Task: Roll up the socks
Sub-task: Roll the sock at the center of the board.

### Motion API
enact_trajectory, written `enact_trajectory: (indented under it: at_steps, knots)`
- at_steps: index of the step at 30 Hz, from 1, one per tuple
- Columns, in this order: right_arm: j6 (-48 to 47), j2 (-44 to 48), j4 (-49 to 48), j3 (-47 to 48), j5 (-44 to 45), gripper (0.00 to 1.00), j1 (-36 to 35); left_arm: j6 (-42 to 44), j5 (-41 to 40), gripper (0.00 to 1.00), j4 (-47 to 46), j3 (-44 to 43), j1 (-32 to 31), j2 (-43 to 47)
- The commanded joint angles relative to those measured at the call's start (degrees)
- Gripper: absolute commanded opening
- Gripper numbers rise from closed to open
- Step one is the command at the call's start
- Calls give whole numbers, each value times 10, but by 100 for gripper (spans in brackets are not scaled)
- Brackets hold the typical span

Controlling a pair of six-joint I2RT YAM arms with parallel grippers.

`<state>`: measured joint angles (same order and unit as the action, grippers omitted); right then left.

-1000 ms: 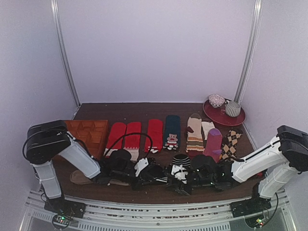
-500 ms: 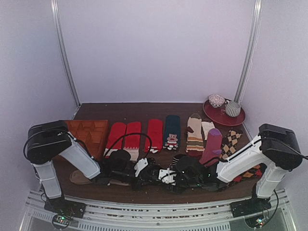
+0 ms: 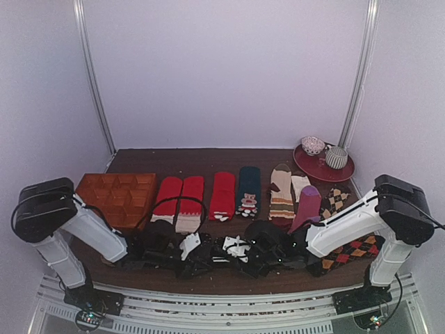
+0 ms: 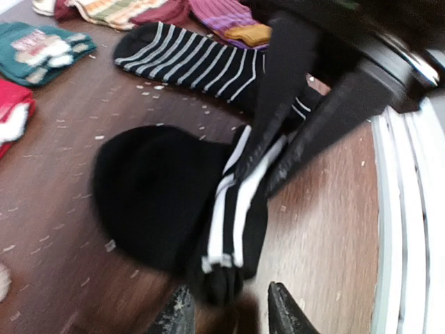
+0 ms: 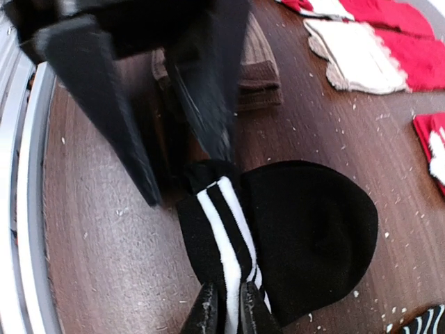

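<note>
Socks lie low in the middle of the top view, at the near edge of the dark wood worktop (image 4: 327, 229), where the two arms meet. The mostly black sock (image 4: 153, 195) fills the centre of the left wrist view. Its rounded toe points left, and its white-banded cuff (image 4: 233, 209) runs down toward the bottom edge.

The right gripper (image 5: 228, 296) is clamped on that cuff, its fingers pinching the white bands at the bottom of the right wrist view. The left gripper (image 4: 229, 296) stands open. Its two fingers sit apart at the bottom of its own view, with the end of the cuff between them and a gap on each side.

The thinly striped sock (image 4: 188, 59) lies flat across the upper part of the left wrist view, near the black one, its right end hidden behind the right gripper's fingers.

In the right wrist view a red sock (image 5: 410, 52) with a pale cuff lies in the upper right, and a folded brown sock (image 5: 257, 76) lies at top centre.
</note>
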<state>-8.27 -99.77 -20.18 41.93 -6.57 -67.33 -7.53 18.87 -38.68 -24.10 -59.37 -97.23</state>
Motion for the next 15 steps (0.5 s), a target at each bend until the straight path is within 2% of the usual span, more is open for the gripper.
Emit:
enact_trajectory:
  at_steps: [1, 3, 6, 15]
  knots:
    - [94, -10, 174, 49, -82, 11, 24, 74, -53, 37, 16, 25, -2, 94]
    - [122, -38, 242, 84, -115, 11, 37, 102, -56, 38, 10, 25, -3, 125]
    - [161, -69, 289, 115, -170, 12, 59, 140, -51, 40, 14, 10, -4, 135]
    - [205, -90, 295, 122, -281, 13, 102, 179, -38, 42, -44, -17, -9, 43]
